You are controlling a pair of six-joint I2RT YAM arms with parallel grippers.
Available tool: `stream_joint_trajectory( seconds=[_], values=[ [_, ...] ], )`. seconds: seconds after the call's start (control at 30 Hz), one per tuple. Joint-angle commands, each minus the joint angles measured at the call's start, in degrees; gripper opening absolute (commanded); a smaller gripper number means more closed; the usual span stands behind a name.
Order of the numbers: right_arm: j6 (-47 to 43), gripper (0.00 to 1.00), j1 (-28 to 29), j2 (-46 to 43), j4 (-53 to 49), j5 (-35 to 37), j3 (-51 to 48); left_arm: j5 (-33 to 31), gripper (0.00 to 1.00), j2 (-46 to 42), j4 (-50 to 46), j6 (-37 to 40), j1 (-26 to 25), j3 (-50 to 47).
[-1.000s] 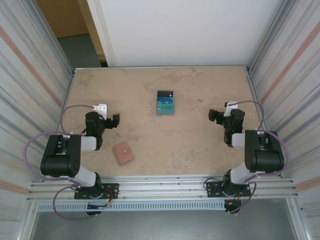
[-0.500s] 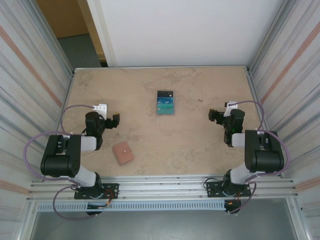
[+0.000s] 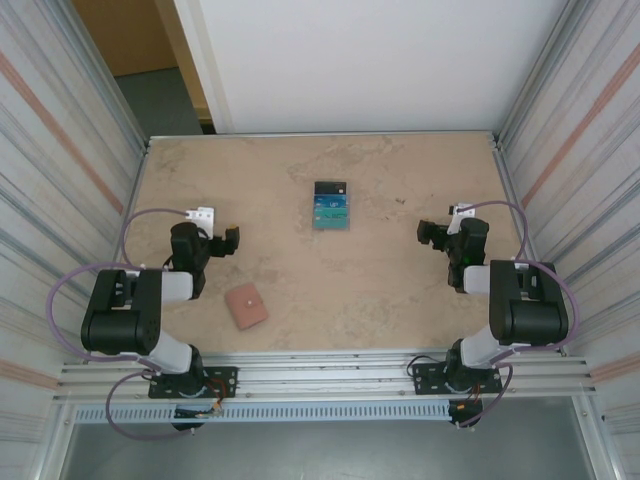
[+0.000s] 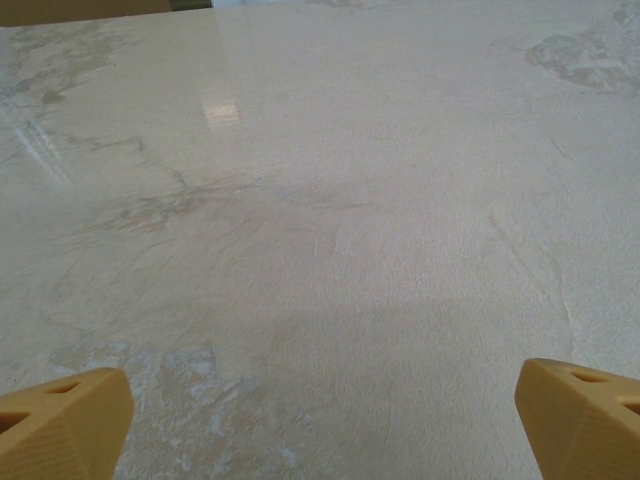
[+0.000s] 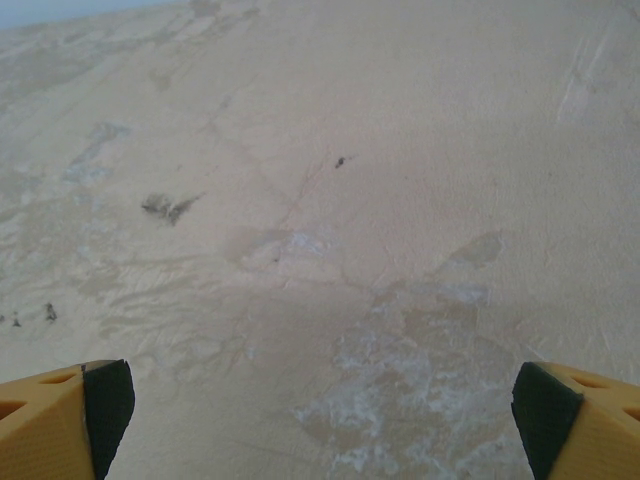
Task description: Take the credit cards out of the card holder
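Note:
The credit cards (image 3: 331,205), black, blue and teal, lie in an overlapping stack at mid-table toward the back. The reddish-brown card holder (image 3: 245,306) lies closed on the table near the front left, apart from the cards. My left gripper (image 3: 228,241) sits left of centre, just behind the card holder, open with nothing between its yellow fingertips (image 4: 65,425). My right gripper (image 3: 428,232) rests at the right side, well clear of the cards, also open and empty; its fingertips (image 5: 570,420) frame bare tabletop.
The tan mottled table (image 3: 400,290) is boxed in by ribbed metal walls (image 3: 60,150) on both sides and a white panel (image 3: 370,60) at the back. Purple cables (image 3: 150,215) loop from each arm near the front rail.

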Motion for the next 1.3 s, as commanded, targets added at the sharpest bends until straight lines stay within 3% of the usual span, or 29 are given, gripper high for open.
stream_joint_trajectory(
  seconds=[0.0, 0.23, 0.37, 0.67, 0.97, 1.27],
  values=[
    [0.57, 0.99, 0.1, -3.66, -4.28, 2.38, 2.06, -2.33, 0.99, -3.96, -5.65, -1.02, -0.02, 3.04],
    [3.52, 0.99, -0.04, -10.36, -13.44, 7.11, 3.89, -8.0, 0.99, -15.83, -23.58, -9.95, -0.31, 5.68],
    [5.65, 0.99, -0.13, -13.32, -16.79, 8.42, 4.38, -13.05, 0.99, -22.88, -38.29, -15.35, -3.42, 9.05],
    [8.2, 0.99, -0.07, -14.38, -27.63, 5.19, 9.66, -25.97, 0.99, -34.52, -61.06, -31.66, -20.38, 9.57],
    [7.04, 0.99, 4.68, -15.48, -34.04, 7.14, 12.99, -32.65, 0.99, -33.52, -76.35, -51.03, -38.63, 9.95],
    [6.63, 0.99, 6.81, -15.8, -33.82, 10.5, 12.82, -30.48, 0.99, -26.88, -87.02, -62.91, -45.65, 11.26]
  ],
)
